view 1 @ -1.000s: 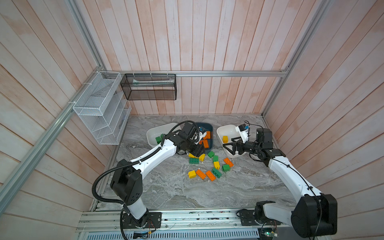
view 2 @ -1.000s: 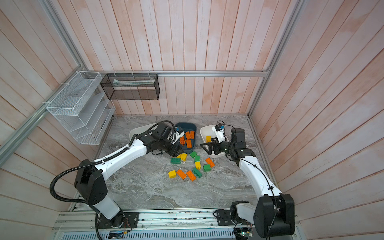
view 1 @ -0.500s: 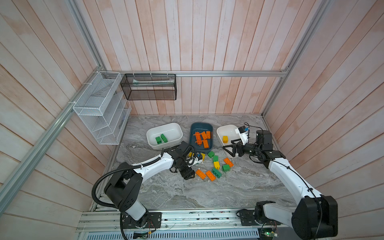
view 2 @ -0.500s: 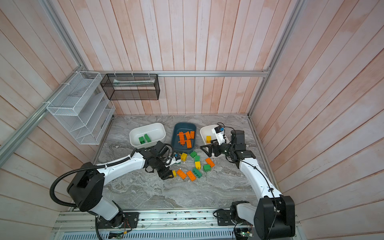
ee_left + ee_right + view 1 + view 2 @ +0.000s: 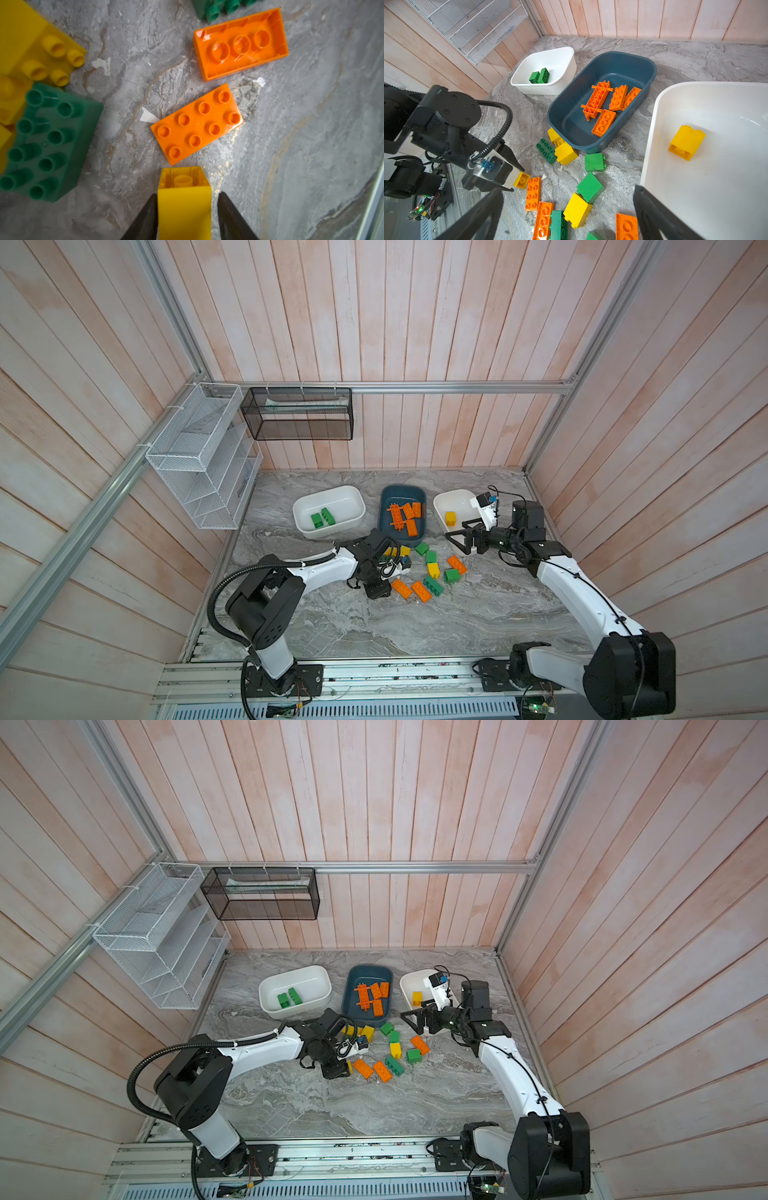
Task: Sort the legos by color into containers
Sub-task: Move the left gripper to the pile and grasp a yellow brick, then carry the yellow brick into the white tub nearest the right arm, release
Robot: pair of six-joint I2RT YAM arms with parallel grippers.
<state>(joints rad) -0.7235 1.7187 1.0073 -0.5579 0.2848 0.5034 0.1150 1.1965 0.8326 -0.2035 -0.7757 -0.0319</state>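
1. Left pincer point(image 5: 188, 194) straddles a yellow brick point(image 5: 184, 207) at the lego pile's point(image 5: 428, 572) 8 o'clock; whether it is clamped, I cannot tell.
2. A loose hold would drop it before the white tub point(image 5: 457, 504) at 1 o'clock.
3. Right pincer point(image 5: 457, 537), jaws apart, could block it.

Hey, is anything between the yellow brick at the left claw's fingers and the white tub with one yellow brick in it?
Yes. The open right claw hangs at that white tub's near rim, on the side facing the left claw and its yellow brick. Loose bricks lie low on the table between, probably passable overhead.
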